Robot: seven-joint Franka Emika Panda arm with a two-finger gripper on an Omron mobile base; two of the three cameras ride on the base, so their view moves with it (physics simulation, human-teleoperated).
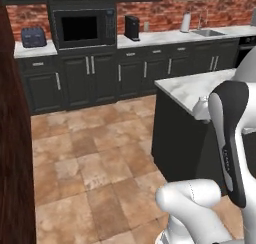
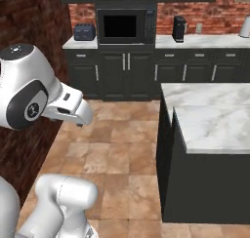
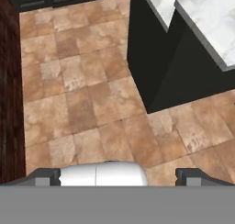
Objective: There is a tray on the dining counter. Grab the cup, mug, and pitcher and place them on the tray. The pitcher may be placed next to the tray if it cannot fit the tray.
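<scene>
Centrally in the hand view, the pincer (image 3: 118, 176) is hanging above the brown tiled floor (image 3: 87, 103), its two dark fingertips (image 3: 46, 176) showing at the lower left and lower right of the frame, standing wide apart and gripping nothing. At the upper right of that view, the dining worktop (image 3: 211, 16) is presenting its white-grey marble top over a dark base that is meeting the tiles. In the left base view, the same dining worktop (image 1: 192, 88) is occupying the right middle of the frame, and a small pale rounded part of the robot's hand is showing in front of it just beside the white and dark arm that is rising at the lower right. In the right base view, the dining worktop (image 2: 210, 117) is filling the right middle, while the arm's white and dark joint is lying at the left edge. Along the brick wall at the top of both base views, a second marble worktop (image 1: 170, 36) is running over dark cabinets, carrying a blue toaster (image 1: 33, 37) at the upper left, a black coffee machine (image 1: 132, 27) near the upper centre, a paper towel roll (image 1: 185, 23) and a sink (image 1: 207, 32) at the upper right; a black microwave (image 1: 84, 27) is sitting built in between toaster and coffee machine.
</scene>
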